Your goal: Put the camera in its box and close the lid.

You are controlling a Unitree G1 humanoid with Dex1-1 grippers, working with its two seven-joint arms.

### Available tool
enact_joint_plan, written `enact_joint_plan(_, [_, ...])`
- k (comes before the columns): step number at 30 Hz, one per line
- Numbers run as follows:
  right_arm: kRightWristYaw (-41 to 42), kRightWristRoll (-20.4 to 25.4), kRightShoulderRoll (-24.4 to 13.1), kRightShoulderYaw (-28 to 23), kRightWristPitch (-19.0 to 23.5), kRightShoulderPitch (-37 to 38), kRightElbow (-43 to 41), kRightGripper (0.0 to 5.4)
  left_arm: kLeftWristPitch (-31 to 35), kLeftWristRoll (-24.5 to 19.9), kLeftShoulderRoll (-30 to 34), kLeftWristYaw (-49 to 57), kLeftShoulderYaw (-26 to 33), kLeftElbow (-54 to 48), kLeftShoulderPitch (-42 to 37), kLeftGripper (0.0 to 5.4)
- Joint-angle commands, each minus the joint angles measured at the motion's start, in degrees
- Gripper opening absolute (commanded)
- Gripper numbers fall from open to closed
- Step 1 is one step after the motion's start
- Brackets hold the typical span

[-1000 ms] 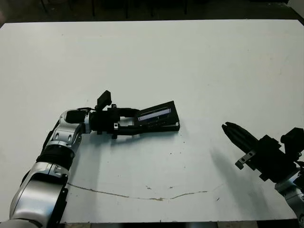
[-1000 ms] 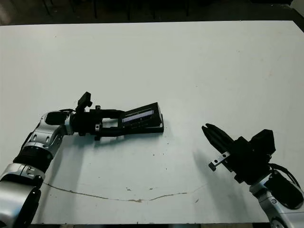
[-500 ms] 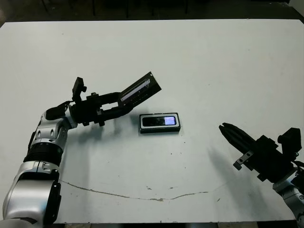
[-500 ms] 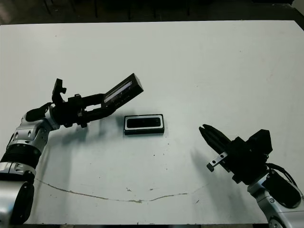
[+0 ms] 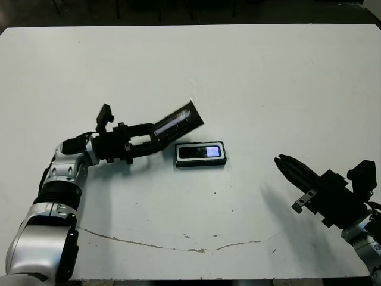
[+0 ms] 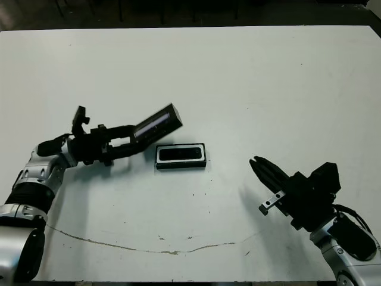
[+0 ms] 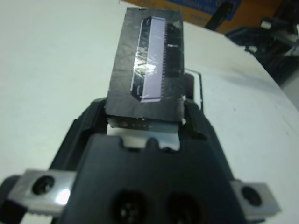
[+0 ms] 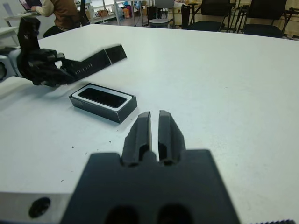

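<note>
The box (image 5: 180, 162), a black tray with white lining, lies flat mid-table. The camera (image 5: 200, 152) rests inside it, its dark window unlit. Just left of the box and above the table, my left gripper (image 5: 153, 138) is shut on the lid (image 5: 178, 121). The lid tilts up, its raised end over the box's left end and clear of it. The left wrist view shows the lid's (image 7: 149, 65) glossy window between the fingers. My right gripper (image 5: 286, 164) hovers at the front right, well apart from the box, shut and empty (image 8: 153, 116).
A thin brownish scuff line (image 5: 178, 244) runs along the table near its front edge. Beyond the table's far side, the right wrist view shows a seated person (image 8: 60, 14) and several chairs. Bare white table surface (image 5: 262, 89) stretches behind and to the right of the box.
A second ago the lid leaned on the box. My left gripper lifted it up and to the left, uncovering the camera, and has now lowered it back a little. The right gripper barely moved.
</note>
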Motion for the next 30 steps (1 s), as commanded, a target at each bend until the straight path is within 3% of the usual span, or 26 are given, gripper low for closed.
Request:
enact_joint_plan(1, [-0.22,-0.91,-0.56,-0.07,0.36,0.94,0.52,0.00,-1.87,2.75,0.61,1.83,-1.56,-1.17,2.15,2.60])
enact_joint_plan(8, [-0.21,-0.42,-0.27,-0.17,0.69,0.86,0.44,0.00,-0.91,5.19,1.65,2.56,-4.76,-4.10,3.83,2.60])
enact_joint_plan(18, [0.72,-0.06,-0.01,-0.21,-0.68,1.03,1.05,0.00,2.54,4.07,2.78,-1.91,-6.97,-5.56,5.61,2.60])
enact_joint_plan(22, [0.37,-2.31,-0.81,0.26,-1.42,1.08,1.12,0.00,2.76,4.39,3.83,-2.58,-7.59,-5.92,5.59,2.60])
enact_joint_plan(30, [0.86,-0.60,-0.36,-0.24,-0.94,1.06,0.88,0.00,4.39,4.43,3.77,-3.73,-8.87,-4.17,4.15,2.60])
